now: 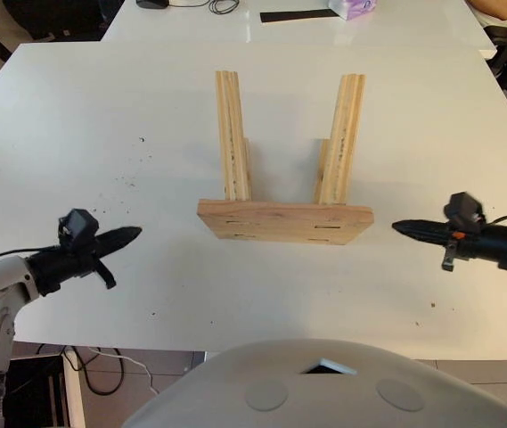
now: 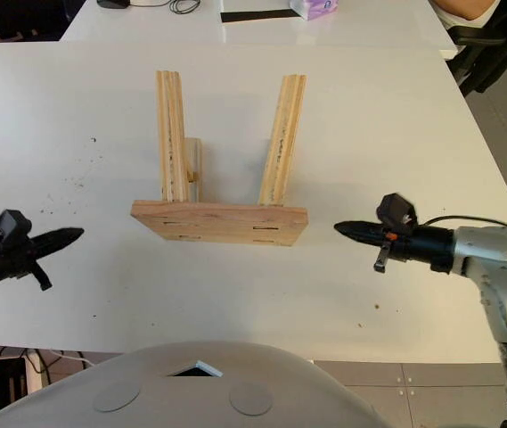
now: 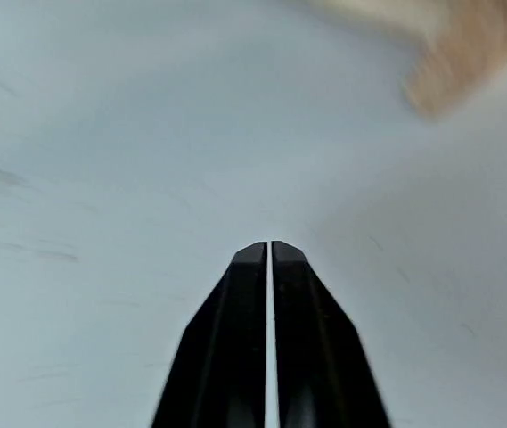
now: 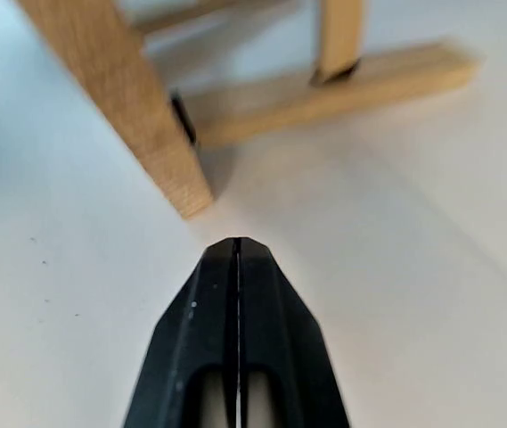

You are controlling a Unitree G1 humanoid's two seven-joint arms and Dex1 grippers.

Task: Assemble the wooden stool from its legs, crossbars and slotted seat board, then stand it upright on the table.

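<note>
As the stool lies now: stool [image 1: 284, 178] on its side on the desk [image 1: 75, 107]; looks assembled, not yet stood upright.
Head views, seat board: seat board [image 1: 284, 221] stands on one long edge, nearest the robot; that edge runs left to right.
Head views, legs: legs [image 1: 233, 134] lie level, pointing away from the robot across the desk.
Head views, left tool: left tool [image 1: 133, 234] sits low over the desk to the left of the board, tip aimed at it; fingers pressed together, holding nothing.
Head views, right tool: right tool [image 1: 397, 227] is level with the board's right end, tip aimed at it; clenched, empty.
Key relation: the board lies between the two tips. The right tip is near its end and the left tip farther off, so the right arm is nearer.
Left wrist view: left tool [image 3: 269, 245] closed to a hairline gap over bare desk; a blur of wood off in one corner.
Right wrist view: right tool [image 4: 237, 241] closed; the board's corner [image 4: 186, 192] is just ahead of the tip, not touching, and a leg lies along the desk beyond.
Slots: small dark slots on the board's near face; contents too small to tell.
Next move, my guess: open both tools, take the board's ends, then raise it up and away until the feet meet the desk.
</note>
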